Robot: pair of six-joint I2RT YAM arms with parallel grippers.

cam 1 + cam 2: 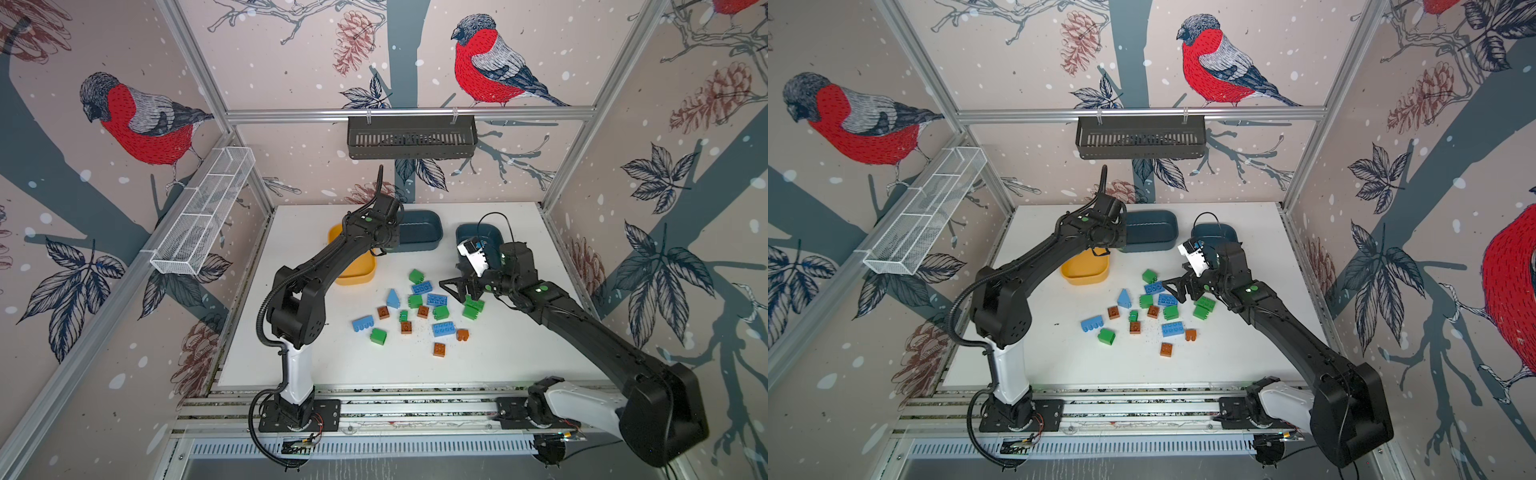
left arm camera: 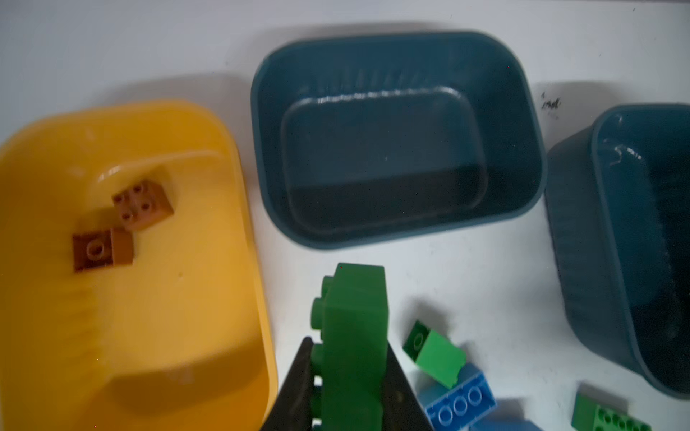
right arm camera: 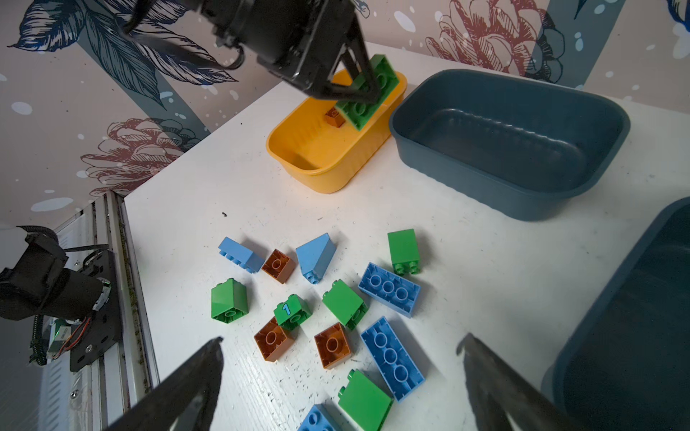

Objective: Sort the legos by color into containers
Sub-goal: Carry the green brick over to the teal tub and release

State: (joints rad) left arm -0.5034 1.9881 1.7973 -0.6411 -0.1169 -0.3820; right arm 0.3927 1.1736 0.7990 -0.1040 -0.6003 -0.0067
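My left gripper [image 2: 347,341] is shut on a long green lego [image 2: 354,317]. In the right wrist view that lego [image 3: 384,74] hangs above the yellow container [image 3: 317,175], near its edge towards the middle teal container [image 3: 504,186]. Two brown legos [image 2: 143,203] lie in the yellow container [image 2: 257,283]. The middle teal container [image 2: 519,149] holds nothing. Only part of the other teal container [image 2: 582,224] shows. My right gripper [image 3: 341,337] is open above the loose green, blue and brown legos [image 1: 419,307] on the table.
A white wire mesh tray [image 1: 203,212] hangs on the left wall. On the back rail hangs a dark slotted basket [image 1: 411,137]. The left arm's wrist covers parts of the yellow container [image 1: 353,278] and the middle teal container [image 1: 419,241] in both top views.
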